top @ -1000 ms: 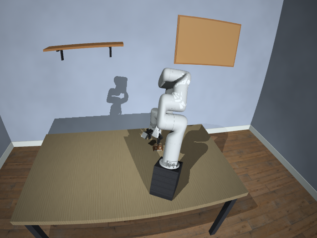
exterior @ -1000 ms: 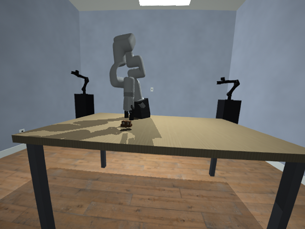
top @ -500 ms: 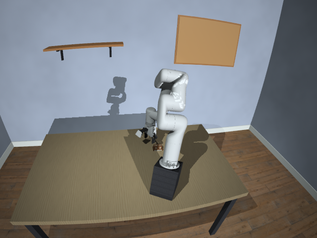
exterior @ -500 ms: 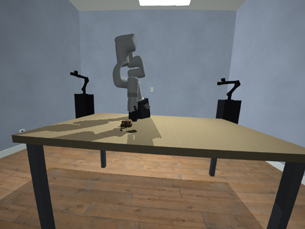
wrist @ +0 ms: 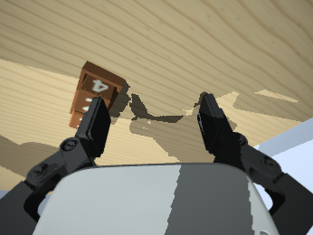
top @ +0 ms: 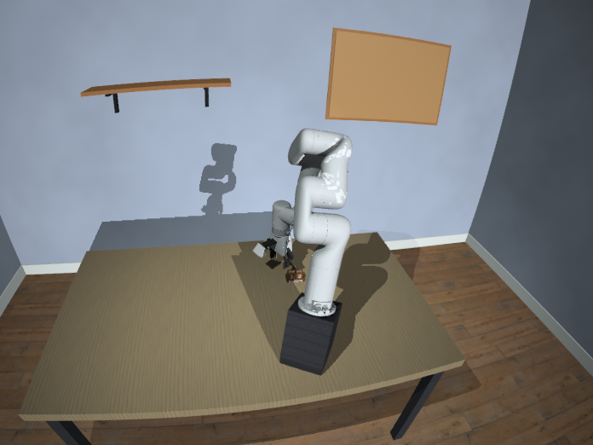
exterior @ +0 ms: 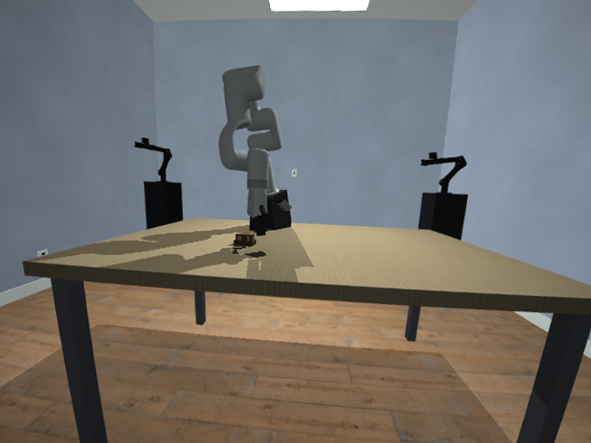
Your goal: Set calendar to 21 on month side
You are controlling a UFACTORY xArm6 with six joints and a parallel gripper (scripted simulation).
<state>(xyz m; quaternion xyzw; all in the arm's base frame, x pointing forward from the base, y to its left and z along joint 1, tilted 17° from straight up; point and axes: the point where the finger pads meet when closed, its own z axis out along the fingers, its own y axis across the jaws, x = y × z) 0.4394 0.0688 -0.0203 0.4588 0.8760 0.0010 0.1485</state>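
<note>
Gripper (wrist: pixel 154 119) fully open, holding nothing, hovering low over the worktop (top: pixel 167 326) just beside the calendar (wrist: pixel 96 92). The calendar sits on the worktop near the arm's pedestal (top: pixel 294 351); wrist view shows a 4 on one cube, the rest hidden behind a finger. Looks unfinished: 21 unconfirmed, cube handling probably remains.
</note>
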